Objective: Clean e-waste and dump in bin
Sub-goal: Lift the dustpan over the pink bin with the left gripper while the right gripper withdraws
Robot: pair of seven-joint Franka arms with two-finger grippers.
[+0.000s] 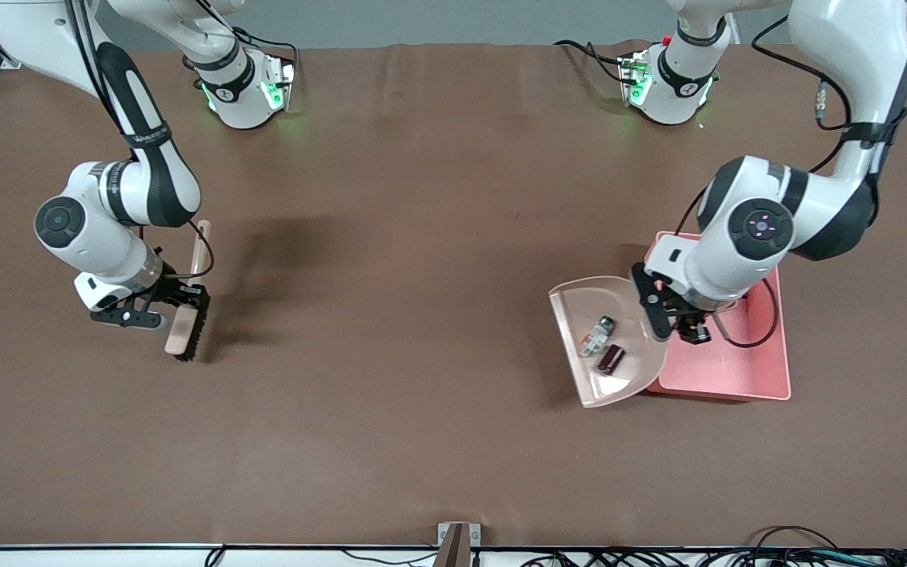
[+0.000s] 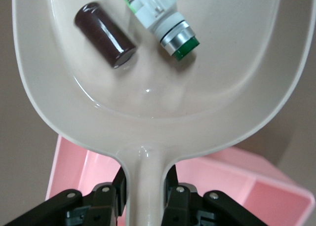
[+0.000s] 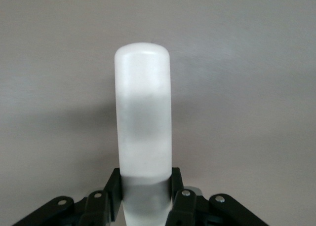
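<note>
Brown table (image 1: 422, 236) | left gripper (image 2: 145, 189) pinches dustpan (image 1: 607, 346) handle over pink bin (image 1: 737, 370), e-waste (image 1: 603, 346) inside | right gripper (image 1: 178, 303) clamps brush (image 1: 186, 323)

- A brown table (image 1: 422, 315) carries everything
- The pink bin (image 1: 737, 370) sits directly on it, toward the left arm's end
- A brush (image 1: 186, 331) with black bristles hangs above the surface toward the right arm's end
- Both robot bases (image 1: 249, 102) stand along one edge
</note>
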